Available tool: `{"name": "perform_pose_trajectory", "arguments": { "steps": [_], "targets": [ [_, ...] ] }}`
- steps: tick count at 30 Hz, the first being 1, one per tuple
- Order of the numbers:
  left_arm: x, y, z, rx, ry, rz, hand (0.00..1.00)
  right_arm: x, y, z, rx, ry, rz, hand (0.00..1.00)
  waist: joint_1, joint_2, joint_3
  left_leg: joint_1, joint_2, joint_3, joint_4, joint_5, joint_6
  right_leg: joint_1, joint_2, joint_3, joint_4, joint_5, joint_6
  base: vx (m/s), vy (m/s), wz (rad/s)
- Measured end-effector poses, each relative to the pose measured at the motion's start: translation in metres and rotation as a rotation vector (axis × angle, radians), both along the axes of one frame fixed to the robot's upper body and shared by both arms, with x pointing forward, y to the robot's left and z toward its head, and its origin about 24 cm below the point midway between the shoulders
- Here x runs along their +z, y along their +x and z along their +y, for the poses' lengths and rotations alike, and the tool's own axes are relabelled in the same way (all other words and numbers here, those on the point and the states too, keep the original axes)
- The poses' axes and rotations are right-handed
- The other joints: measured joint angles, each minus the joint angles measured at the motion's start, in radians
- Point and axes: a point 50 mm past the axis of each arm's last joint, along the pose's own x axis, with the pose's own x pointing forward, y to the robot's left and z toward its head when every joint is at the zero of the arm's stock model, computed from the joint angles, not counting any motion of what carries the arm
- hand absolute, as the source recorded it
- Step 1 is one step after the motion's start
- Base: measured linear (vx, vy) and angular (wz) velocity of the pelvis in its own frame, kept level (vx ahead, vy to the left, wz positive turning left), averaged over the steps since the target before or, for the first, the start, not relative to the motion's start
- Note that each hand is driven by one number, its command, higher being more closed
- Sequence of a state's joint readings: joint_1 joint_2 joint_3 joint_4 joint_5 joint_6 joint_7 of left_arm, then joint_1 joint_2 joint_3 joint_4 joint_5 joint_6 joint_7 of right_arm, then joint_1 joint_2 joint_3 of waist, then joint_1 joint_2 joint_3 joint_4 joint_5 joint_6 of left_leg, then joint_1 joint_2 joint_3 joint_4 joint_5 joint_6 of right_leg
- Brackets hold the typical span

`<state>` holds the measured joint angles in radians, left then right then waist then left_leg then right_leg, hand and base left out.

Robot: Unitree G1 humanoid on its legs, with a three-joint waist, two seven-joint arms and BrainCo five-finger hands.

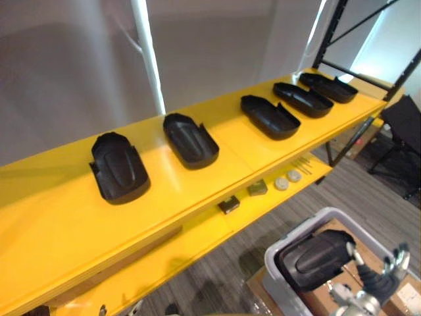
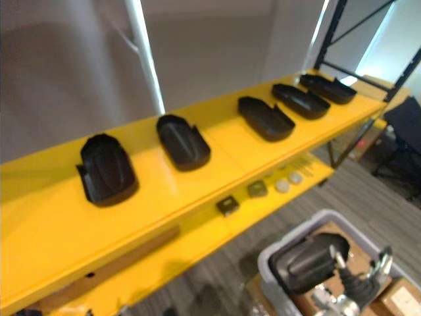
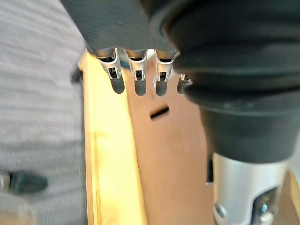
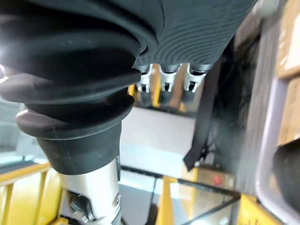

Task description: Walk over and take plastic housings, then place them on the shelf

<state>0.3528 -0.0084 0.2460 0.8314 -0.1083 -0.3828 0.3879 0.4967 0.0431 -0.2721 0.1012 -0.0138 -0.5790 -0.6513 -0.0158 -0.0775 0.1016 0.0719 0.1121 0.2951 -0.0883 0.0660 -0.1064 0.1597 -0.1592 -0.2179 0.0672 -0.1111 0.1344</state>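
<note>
The right hand (image 1: 371,284) is moving above the grey bin (image 1: 271,258), open and empty. When placing, keep the housing level and aim for the free shelf (image 1: 59,224) space beside the row of housings (image 1: 191,139).

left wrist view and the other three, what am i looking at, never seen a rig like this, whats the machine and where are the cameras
This is a two-legged humanoid robot with two arms and hands. The two wide pictures come from a stereo camera on its head, looking down at a yellow shelf. Five black plastic housings lie in a row on its top board, with small parts on the board below. The two close pictures come from cameras on the wrists, so the dark covers of the left hand and right hand loom large. In the head views the right hand is beside a sixth housing at a grey bin; it is open and does not hold that housing.
</note>
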Motion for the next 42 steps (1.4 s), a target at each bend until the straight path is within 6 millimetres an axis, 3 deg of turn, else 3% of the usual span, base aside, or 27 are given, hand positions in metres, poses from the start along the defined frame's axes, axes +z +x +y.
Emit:
{"name": "perform_pose_trajectory", "arguments": {
  "steps": [8, 14, 19, 21, 23, 26, 28, 32, 33, 34, 35, 38, 42],
  "targets": [
    [0.002, 0.014, 0.004, -0.086, -0.01, -0.01, 0.0, 0.001, 0.023, 0.028, 0.099, 0.002, -0.04, 0.0, 0.004, -0.016, 0.005, 0.012, -0.004, 0.031, -0.001, -0.005, 0.002, -0.006, -0.005, 0.026, -0.009, 0.001, 0.003, 0.02, 0.019, -0.09],
    [0.008, 0.061, -0.009, -0.564, 0.029, -0.027, 0.0, -0.014, 0.029, 0.028, 0.063, 0.053, 0.03, 0.0, -0.012, -0.014, 0.002, -0.001, 0.005, 0.086, -0.001, -0.003, -0.004, -0.062, 0.007, 0.095, -0.009, 0.011, 0.001, 0.04, 0.008, -0.23],
    [0.013, 0.11, -0.066, -0.976, -0.024, -0.06, 0.0, -0.018, 0.033, 0.017, 0.061, 0.086, 0.041, 0.0, -0.078, -0.022, 0.004, 0.039, 0.021, 0.215, 0.005, -0.006, -0.007, -0.112, 0.039, 0.221, -0.009, 0.064, 0.003, 0.04, 0.018, -0.82],
    [0.02, 0.131, -0.083, -1.077, -0.012, -0.086, 0.0, -0.022, 0.03, 0.012, 0.06, 0.089, 0.079, 0.0, -0.125, -0.021, 0.005, 0.071, 0.036, 0.269, 0.005, -0.012, -0.016, -0.122, 0.054, 0.265, -0.011, 0.09, 0.001, -0.03, 0.003, -0.96],
    [0.028, 0.149, -0.092, -1.127, 0.011, -0.116, 0.0, -0.027, 0.021, 0.008, 0.045, 0.095, 0.116, 0.0, -0.168, -0.019, 0.009, 0.093, 0.042, 0.315, 0.006, -0.019, -0.025, -0.132, 0.063, 0.301, -0.018, 0.104, 0.0, -0.07, -0.006, -0.86],
    [0.035, 0.164, -0.101, -1.148, 0.013, -0.137, 0.0, -0.032, 0.005, 0.005, 0.019, 0.11, 0.158, 0.0, -0.203, -0.005, 0.018, 0.113, 0.043, 0.355, 0.005, -0.028, -0.034, -0.15, 0.066, 0.333, -0.024, 0.112, -0.008, -0.11, -0.028, -0.55],
    [0.033, 0.162, -0.106, -1.154, -0.002, -0.12, 0.0, -0.033, -0.002, 0.004, 0.017, 0.109, 0.176, 0.0, -0.221, 0.01, 0.025, 0.122, 0.041, 0.374, 0.005, -0.028, -0.034, -0.158, 0.067, 0.349, -0.026, 0.112, -0.009, -0.16, -0.032, -0.43],
    [0.024, 0.149, -0.115, -1.151, -0.056, -0.081, 0.0, -0.033, 0.0, 0.002, 0.066, 0.107, 0.174, 0.0, -0.217, 0.016, 0.031, 0.121, 0.036, 0.348, 0.048, -0.062, -0.042, -0.161, 0.065, 0.362, -0.033, 0.115, -0.016, -0.11, -0.022, -0.2],
    [0.023, 0.148, -0.114, -1.15, -0.056, -0.071, 0.0, -0.032, 0.003, 0.003, 0.08, 0.106, 0.163, 0.0, -0.214, 0.015, 0.032, 0.098, 0.04, 0.306, 0.094, -0.089, -0.038, -0.164, 0.064, 0.366, -0.033, 0.117, -0.017, -0.13, 0.0, -0.26],
    [0.021, 0.145, -0.112, -1.142, -0.058, -0.061, 0.0, -0.027, 0.015, 0.001, 0.116, 0.089, 0.133, 0.0, -0.199, 0.023, 0.036, 0.043, 0.053, 0.165, 0.207, -0.163, -0.019, -0.183, 0.074, 0.389, -0.033, 0.126, -0.018, -0.13, 0.016, -0.43],
    [0.02, 0.144, -0.111, -1.133, -0.06, -0.06, 0.0, -0.023, 0.022, 0.0, 0.139, 0.073, 0.118, 0.0, -0.184, 0.034, 0.041, 0.02, 0.063, 0.111, 0.25, -0.2, -0.022, -0.194, 0.083, 0.4, -0.033, 0.132, -0.019, -0.14, 0.053, -0.59],
    [0.017, 0.138, -0.096, -1.054, -0.054, -0.043, 0.0, -0.007, 0.058, 0.002, 0.244, 0.011, 0.041, 0.0, -0.149, 0.046, 0.064, -0.085, 0.086, 0.071, 0.416, -0.289, -0.012, -0.222, 0.087, 0.415, -0.057, 0.17, -0.009, -0.12, 0.092, -0.21],
    [0.013, 0.129, -0.05, -0.918, 0.01, 0.012, 0.0, 0.013, 0.097, 0.013, 0.351, -0.028, -0.064, 0.0, -0.094, 0.026, 0.114, -0.176, 0.069, 0.022, 0.517, -0.346, -0.002, -0.245, 0.067, 0.41, -0.083, 0.191, -0.005, -0.09, 0.136, 0.09]
  ]
}}
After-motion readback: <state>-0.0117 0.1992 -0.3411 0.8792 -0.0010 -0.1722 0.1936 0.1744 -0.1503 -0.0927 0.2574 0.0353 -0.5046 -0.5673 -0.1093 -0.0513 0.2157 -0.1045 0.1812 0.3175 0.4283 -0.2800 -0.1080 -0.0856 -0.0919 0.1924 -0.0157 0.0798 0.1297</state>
